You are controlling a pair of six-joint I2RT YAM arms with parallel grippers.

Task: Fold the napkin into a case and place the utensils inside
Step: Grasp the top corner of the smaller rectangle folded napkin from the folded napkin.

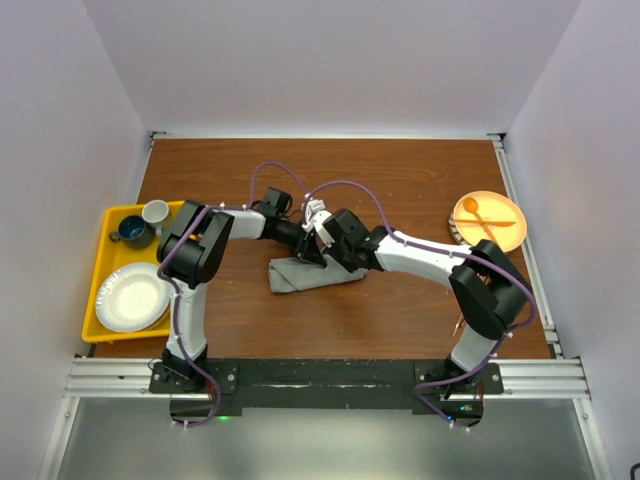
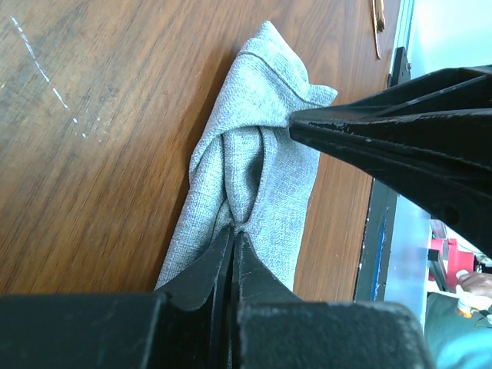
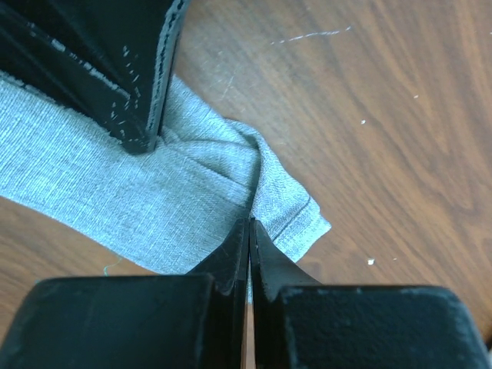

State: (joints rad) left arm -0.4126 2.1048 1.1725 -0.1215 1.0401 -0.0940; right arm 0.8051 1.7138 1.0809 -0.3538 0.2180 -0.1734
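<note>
Left gripper: jaws are pressed together, with a bunched fold of the napkin pinched at the tips. Right gripper: it is likewise closed, and a ridge of cloth near the napkin's end is caught between its tips. The two grippers are set close together over the same end of the cloth. The napkin is laid at mid-table as a loose, creased strip, and its upper end is masked from above by both wrists.

A yellow tray is seen at the left edge, holding a white plate, a dark blue mug and a white cup. An orange plate with an orange spoon and fork is noted far right. A slim copper-coloured utensil is glimpsed near the right edge, well apart from the napkin; its kind cannot be told.
</note>
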